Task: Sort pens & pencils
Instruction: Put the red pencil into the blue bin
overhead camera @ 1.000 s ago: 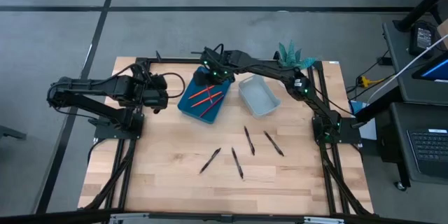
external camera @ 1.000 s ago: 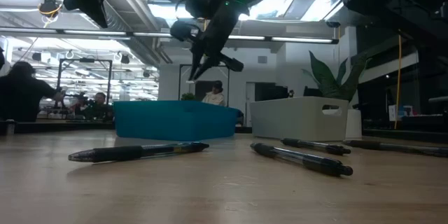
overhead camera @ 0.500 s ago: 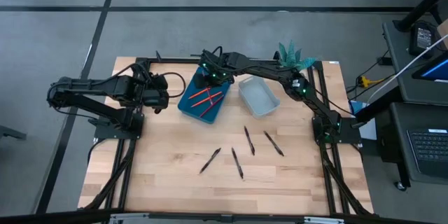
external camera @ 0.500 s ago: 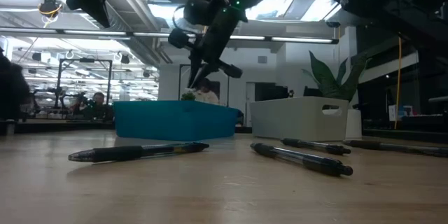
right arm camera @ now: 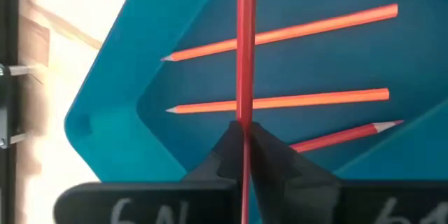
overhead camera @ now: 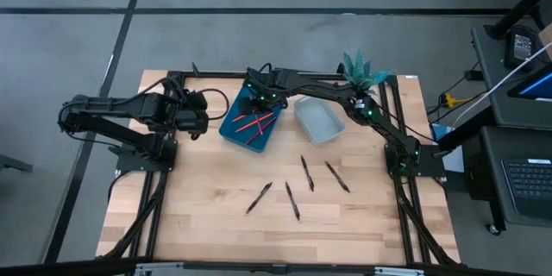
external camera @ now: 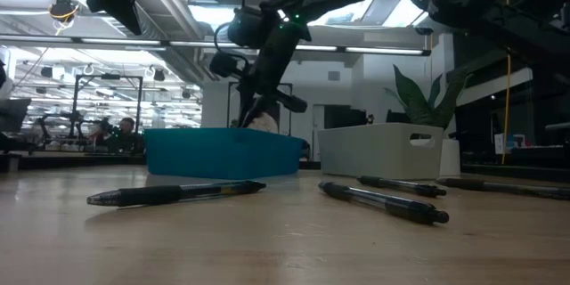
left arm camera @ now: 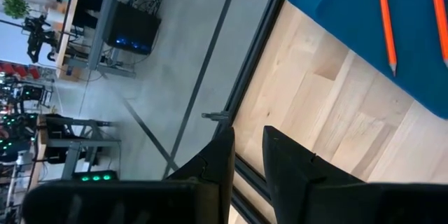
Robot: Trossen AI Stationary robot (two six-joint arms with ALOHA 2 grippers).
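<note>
Pencils sorted: three red-orange pencils [right arm camera: 280,101] lie flat in the blue tray [overhead camera: 250,121], far centre of the worktop [overhead camera: 198,216].
Pencil in hand: a fourth pencil [right arm camera: 245,49] is pinched between the nearly closed fingers of the right pincer [overhead camera: 259,102], poised over the blue tray and not yet let go.
Pens outstanding: four black pens [overhead camera: 259,197] lie loose on the near-centre boards, well apart from both trays; none sorted.
Grey tray: the pale grey tray [overhead camera: 319,119], just right of the blue one, appears to hold nothing; judged to be the pens' destination.
Progress: pencils very nearly done, pens all still to do; about half.
Left pincer: the left pincer [left arm camera: 248,155] waits at the far left, its fingers a narrow gap apart, gripping nothing.
Materials: pencils thin, straight, matt, sharpened to points; pens slim, glossy black plastic; trays smooth moulded plastic with rounded corners; worktop pale jointed wood.
</note>
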